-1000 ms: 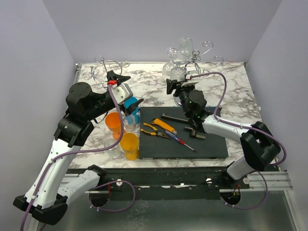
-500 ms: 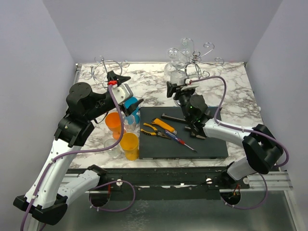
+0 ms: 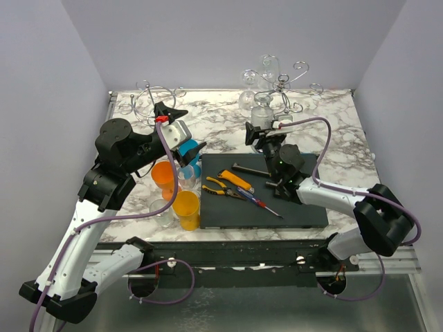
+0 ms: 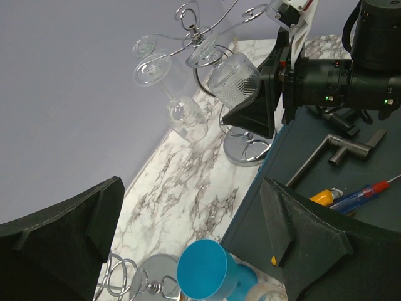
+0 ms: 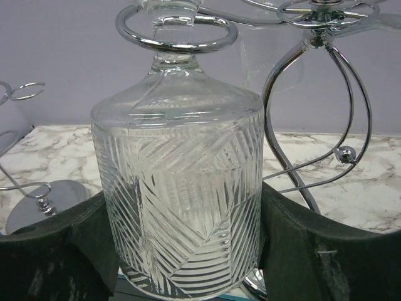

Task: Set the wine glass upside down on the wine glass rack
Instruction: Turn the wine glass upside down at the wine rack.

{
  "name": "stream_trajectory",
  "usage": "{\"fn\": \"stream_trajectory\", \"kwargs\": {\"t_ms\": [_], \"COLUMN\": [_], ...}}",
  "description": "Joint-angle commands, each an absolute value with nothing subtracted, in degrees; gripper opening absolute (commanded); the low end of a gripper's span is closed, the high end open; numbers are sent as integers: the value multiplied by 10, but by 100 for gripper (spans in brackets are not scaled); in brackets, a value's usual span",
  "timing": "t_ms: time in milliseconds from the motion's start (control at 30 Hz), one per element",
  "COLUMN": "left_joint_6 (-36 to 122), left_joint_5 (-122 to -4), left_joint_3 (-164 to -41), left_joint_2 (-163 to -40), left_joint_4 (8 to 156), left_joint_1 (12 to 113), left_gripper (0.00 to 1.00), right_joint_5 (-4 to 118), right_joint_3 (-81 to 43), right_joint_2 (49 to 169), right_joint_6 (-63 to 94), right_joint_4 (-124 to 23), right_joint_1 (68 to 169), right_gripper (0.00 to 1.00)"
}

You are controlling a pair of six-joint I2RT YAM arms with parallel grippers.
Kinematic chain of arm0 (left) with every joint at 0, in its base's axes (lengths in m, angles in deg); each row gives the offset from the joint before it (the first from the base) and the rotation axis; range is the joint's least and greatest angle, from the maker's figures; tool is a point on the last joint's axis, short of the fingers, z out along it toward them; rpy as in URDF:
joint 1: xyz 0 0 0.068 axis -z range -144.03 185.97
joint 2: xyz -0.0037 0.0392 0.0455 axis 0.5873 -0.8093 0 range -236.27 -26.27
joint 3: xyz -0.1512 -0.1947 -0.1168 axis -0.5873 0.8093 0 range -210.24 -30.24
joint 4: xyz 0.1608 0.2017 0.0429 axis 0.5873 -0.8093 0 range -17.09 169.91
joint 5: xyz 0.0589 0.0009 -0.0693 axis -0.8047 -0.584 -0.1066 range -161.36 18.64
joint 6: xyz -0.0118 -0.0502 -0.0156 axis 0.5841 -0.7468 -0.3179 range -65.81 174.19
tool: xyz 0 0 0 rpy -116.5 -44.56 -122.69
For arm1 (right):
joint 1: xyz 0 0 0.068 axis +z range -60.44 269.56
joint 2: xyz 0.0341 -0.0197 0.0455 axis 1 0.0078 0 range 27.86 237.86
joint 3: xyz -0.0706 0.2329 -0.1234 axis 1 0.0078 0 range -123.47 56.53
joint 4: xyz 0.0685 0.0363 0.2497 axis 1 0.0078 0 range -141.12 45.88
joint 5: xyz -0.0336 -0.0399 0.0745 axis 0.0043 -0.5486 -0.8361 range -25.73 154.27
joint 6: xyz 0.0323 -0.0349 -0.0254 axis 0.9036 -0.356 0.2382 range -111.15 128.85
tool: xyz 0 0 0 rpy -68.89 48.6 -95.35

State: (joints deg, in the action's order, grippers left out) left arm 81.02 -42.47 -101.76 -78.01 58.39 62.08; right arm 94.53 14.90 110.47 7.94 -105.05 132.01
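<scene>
The wine glass (image 5: 178,200), clear with ribbed sides, hangs bowl down between the pads of my right gripper (image 5: 178,251), which is shut on its bowl. Its stem rises into a chrome ring (image 5: 175,28) of the wine glass rack (image 5: 313,56); the foot is cut off by the top edge. From above, the wine glass (image 3: 261,116) and right gripper (image 3: 261,129) are at the rack (image 3: 280,86). My left gripper (image 3: 183,130) stands open and holds nothing, over a blue cup (image 4: 203,269).
Two more glasses (image 4: 153,69) (image 4: 187,119) hang on the rack. A second chrome rack (image 3: 149,97) stands at back left. Orange (image 3: 165,174) and yellow (image 3: 187,207) cups stand near the left arm. Pliers (image 3: 228,183) and a screwdriver (image 3: 263,205) lie on a dark mat (image 3: 304,211).
My right gripper has carried the wine glass to the right, up to the rack. The left arm has not moved.
</scene>
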Motion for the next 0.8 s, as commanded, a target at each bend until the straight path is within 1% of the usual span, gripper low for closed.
{"fn": "stream_trajectory", "kwargs": {"t_ms": [0, 33, 100, 133, 233, 400, 567, 767], "left_joint_6": [807, 807, 806, 806, 806, 806, 805, 801], "left_joint_5": [-419, -420, -420, -421, -423, -423, -423, -423], "left_joint_3": [-1010, -1010, -1010, -1009, -1009, -1010, -1012, -1018], "left_joint_2": [-776, -776, -776, -776, -777, -778, -781, -785], "left_joint_4": [586, 586, 586, 586, 586, 586, 586, 586], "left_joint_1": [622, 622, 622, 622, 622, 622, 622, 622], "left_gripper": [99, 99, 99, 99, 99, 99, 99, 99], "right_joint_5": [980, 983, 984, 983, 985, 975, 964, 953], "right_joint_3": [156, 157, 160, 161, 160, 152, 147, 160], "right_joint_2": [1084, 1086, 1090, 1092, 1095, 1089, 1077, 1035], "right_joint_6": [100, 107, 116, 120, 134, 138, 142, 151], "right_joint_4": [-1111, -1108, -1103, -1101, -1080, -1046, -1004, -963], "right_joint_1": [1326, 1326, 1326, 1326, 1326, 1326, 1325, 1326], "right_gripper": [6, 15, 38, 44, 59, 79, 94, 96]}}
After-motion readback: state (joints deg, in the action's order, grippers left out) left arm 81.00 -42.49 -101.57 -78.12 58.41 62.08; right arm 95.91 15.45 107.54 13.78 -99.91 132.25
